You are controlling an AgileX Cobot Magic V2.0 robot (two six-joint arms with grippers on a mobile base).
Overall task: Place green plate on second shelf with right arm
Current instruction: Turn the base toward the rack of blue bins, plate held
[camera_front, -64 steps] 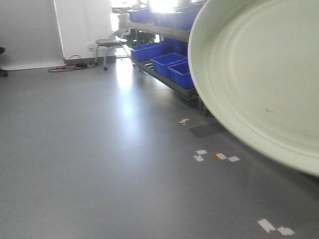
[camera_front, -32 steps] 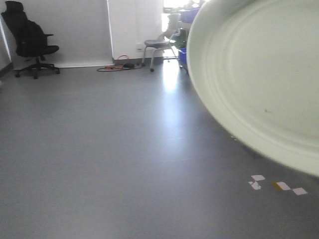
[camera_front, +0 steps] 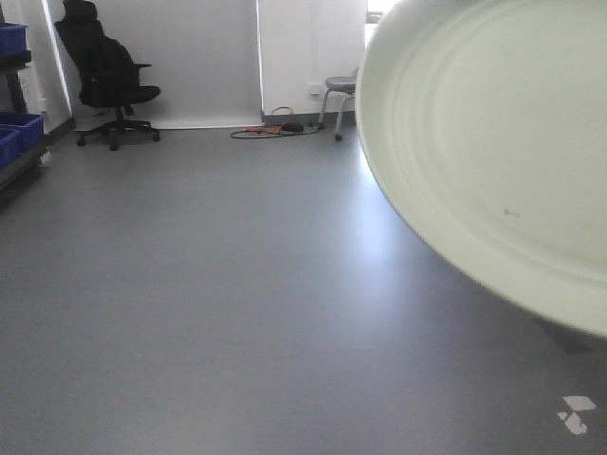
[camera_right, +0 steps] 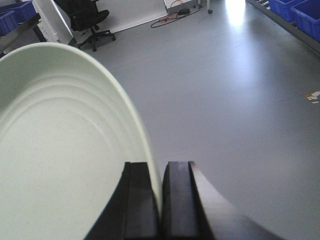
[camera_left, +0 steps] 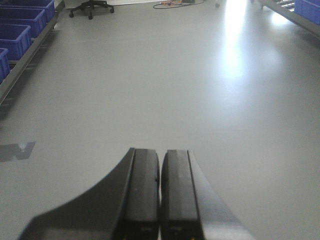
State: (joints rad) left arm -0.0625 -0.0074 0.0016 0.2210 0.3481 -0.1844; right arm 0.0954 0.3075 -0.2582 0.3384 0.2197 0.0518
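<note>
A: Front view. Open room with a grey floor (camera_front: 190, 313), a black office chair (camera_front: 109, 81) at upper left and a stool (camera_front: 339, 95) at top centre by the white wall.
B: Where is the green plate (camera_front: 493, 152)?
A: It fills the right side of the frame, tipped on edge, hollow face toward the camera. Probably steep and close because it is carried by the rim.
B: Left wrist view?
A: The left gripper (camera_left: 160, 155) has its pads pressed together with nothing between them, pointing out over the floor. Blue bins (camera_left: 20, 27) sit on a rack at upper left. I'd call that arm idle.
B: Right wrist view?
A: The right gripper (camera_right: 161, 167) has its jaws pinched on the plate's rim at lower centre, and the plate spreads across the left of the frame. The arm reaches forward, roughly level. No placing yet, by my read.
</note>
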